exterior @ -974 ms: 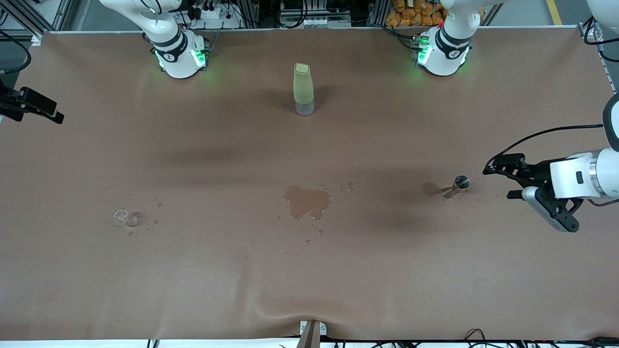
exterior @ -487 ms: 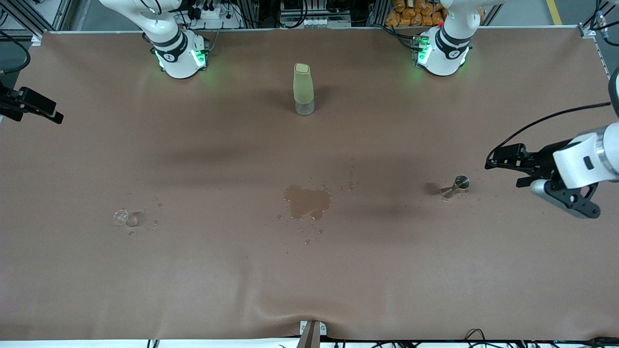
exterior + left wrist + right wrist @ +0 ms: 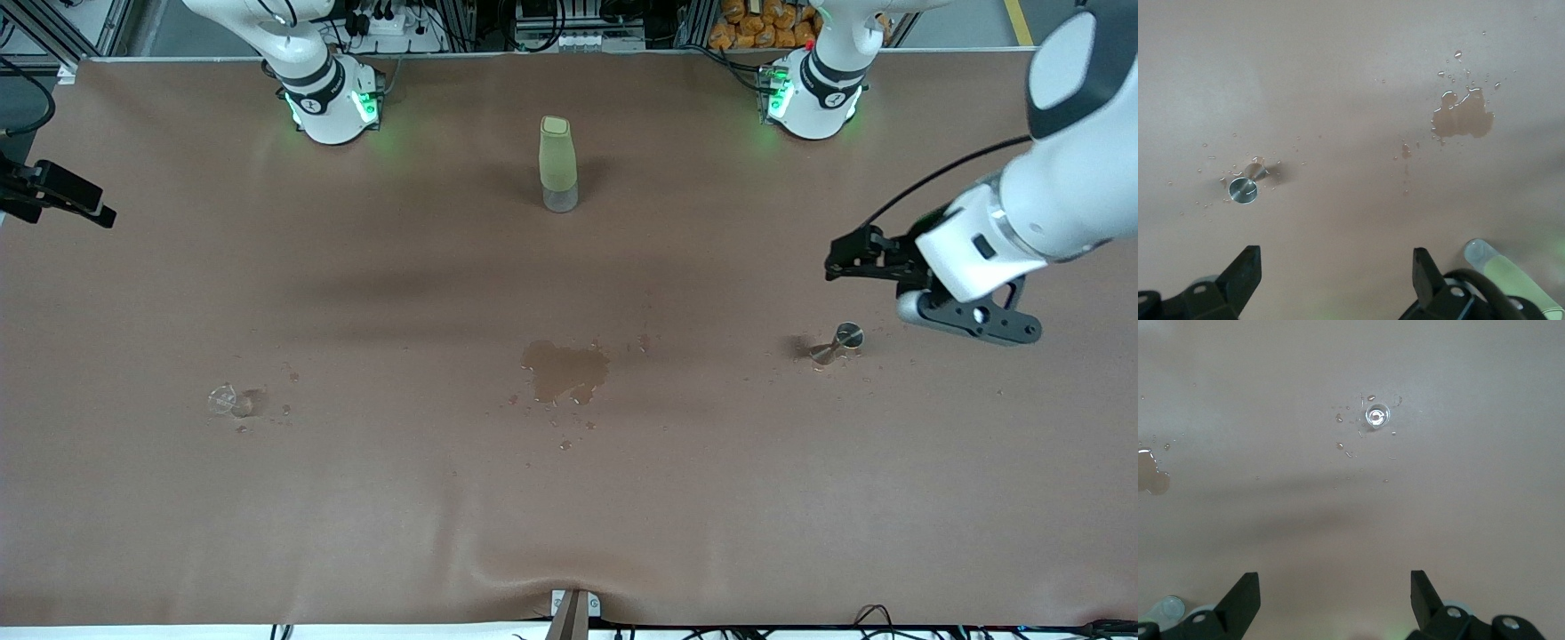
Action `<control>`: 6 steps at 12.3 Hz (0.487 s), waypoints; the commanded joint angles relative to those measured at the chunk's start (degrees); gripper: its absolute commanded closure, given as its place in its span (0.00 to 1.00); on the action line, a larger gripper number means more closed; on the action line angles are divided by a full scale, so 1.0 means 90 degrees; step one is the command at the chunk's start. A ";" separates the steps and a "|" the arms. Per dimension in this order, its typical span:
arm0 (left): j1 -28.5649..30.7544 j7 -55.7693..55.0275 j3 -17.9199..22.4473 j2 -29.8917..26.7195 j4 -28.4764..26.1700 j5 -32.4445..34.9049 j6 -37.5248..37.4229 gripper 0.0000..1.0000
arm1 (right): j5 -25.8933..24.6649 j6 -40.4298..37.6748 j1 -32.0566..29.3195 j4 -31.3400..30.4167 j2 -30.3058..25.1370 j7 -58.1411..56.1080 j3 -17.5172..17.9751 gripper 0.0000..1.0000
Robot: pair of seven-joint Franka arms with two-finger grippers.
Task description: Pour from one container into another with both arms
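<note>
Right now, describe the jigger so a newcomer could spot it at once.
Start at the puddle mid-table, then go toward the left arm's end. The jigger stands there among droplets, under the left end effector. It is the only shiny metal, hourglass-shaped thing.

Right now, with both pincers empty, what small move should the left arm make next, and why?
Probably lower the left pincer onto the jigger. It is open and empty above the table beside the jigger, which stands upright and untouched. The right pincer, also open, waits high over the clear cup.
</note>
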 commanded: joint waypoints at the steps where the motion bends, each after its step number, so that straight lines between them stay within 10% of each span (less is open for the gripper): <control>1: 0.0122 0.0273 0.0544 -0.0603 -0.0517 0.0225 0.0145 0.00 | 0.0029 -0.0007 -0.0037 0.0111 0.0058 0.0046 0.0018 0.00; 6: 0.0113 0.1574 0.1054 -0.1110 -0.0985 0.0197 0.0234 0.00 | 0.0029 0.0013 -0.0018 0.0111 0.0058 0.0055 0.0018 0.00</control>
